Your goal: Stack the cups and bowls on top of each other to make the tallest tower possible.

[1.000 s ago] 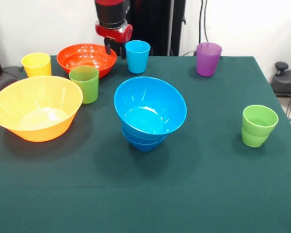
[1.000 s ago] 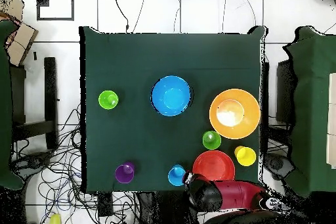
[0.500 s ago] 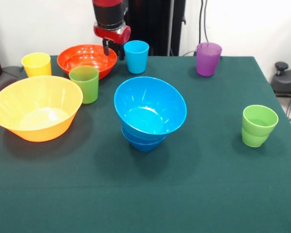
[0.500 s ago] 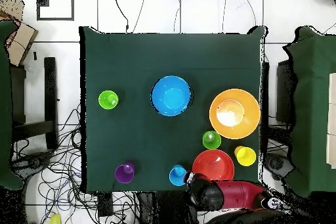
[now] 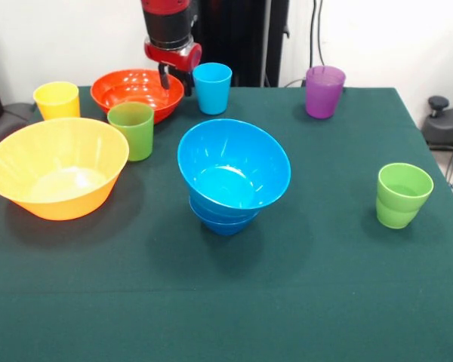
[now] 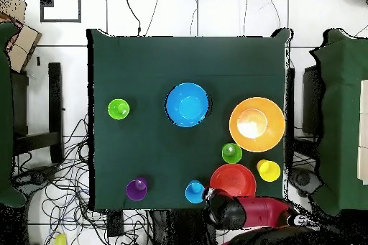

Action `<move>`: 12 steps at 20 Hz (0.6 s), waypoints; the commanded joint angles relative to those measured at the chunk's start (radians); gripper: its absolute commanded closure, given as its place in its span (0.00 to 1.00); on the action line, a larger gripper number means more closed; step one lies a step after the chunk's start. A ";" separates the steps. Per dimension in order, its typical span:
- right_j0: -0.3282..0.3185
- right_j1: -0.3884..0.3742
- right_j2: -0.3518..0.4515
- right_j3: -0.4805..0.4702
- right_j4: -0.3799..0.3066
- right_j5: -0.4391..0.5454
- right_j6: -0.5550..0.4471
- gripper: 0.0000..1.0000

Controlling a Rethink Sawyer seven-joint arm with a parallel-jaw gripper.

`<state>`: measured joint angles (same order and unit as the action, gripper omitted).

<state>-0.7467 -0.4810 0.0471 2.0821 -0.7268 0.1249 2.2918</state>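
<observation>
My gripper stands at the far side of the table, open at the right rim of the orange-red bowl, which sits a little tilted. In the overhead view the gripper is at the bowl's lower left edge. The tower is a pile of nested blue bowls in the table's middle. A big yellow-orange bowl rests at the left. Of the cups, the light blue one is just right of the gripper, a green one in front of the orange-red bowl, and the yellow one at the far left.
A purple cup stands at the far right edge and a second green cup at the right side. The green table cloth covers the whole table. Cables lie on the floor around the table.
The gripper has sunk slightly and barely shifted sideways. The orange-red bowl has shifted a little with it at the rim. Everything else is still.
</observation>
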 commanded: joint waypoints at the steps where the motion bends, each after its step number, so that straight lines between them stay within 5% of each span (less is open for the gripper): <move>1: 0.006 0.034 0.077 -0.149 -0.059 -0.022 -0.040 0.00; 12: -0.007 0.050 0.095 -0.180 -0.059 -0.009 -0.055 0.00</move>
<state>-0.7497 -0.4778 0.0514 2.0586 -0.7269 0.1249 2.2918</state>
